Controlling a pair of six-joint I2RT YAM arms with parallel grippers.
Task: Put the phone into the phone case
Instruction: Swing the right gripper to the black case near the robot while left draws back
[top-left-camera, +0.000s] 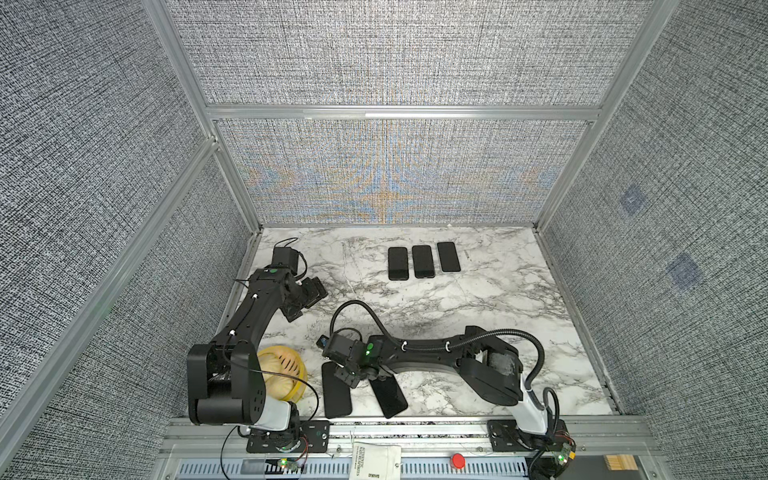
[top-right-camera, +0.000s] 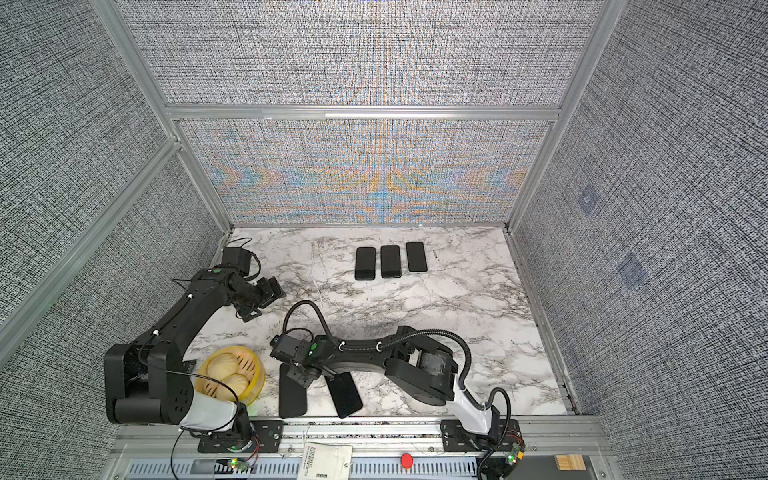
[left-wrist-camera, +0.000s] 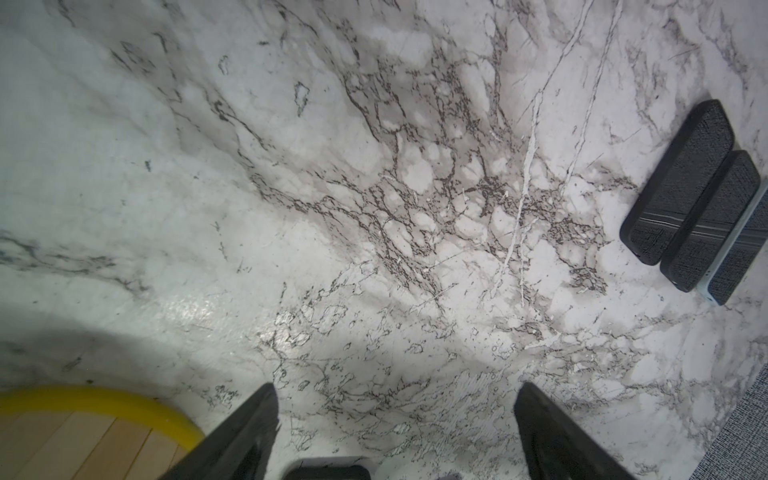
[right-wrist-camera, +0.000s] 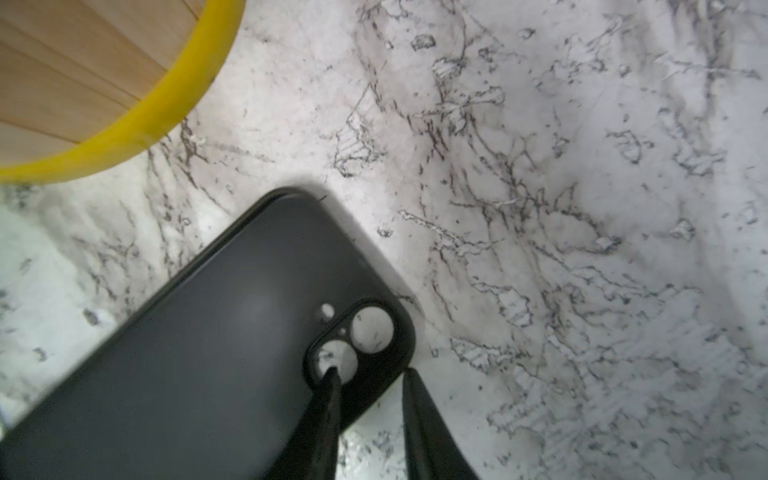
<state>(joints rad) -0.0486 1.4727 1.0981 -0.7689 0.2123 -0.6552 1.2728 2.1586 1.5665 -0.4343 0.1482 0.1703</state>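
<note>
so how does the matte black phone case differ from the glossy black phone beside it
The matte black phone case lies nearly square to the marble table edge; the glossy black phone lies skewed. The right gripper straddles the case's corner, not the phone. Both lie flat.

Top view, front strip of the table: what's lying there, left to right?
Yellow basket → phone case → phone, lying tilted.
</note>
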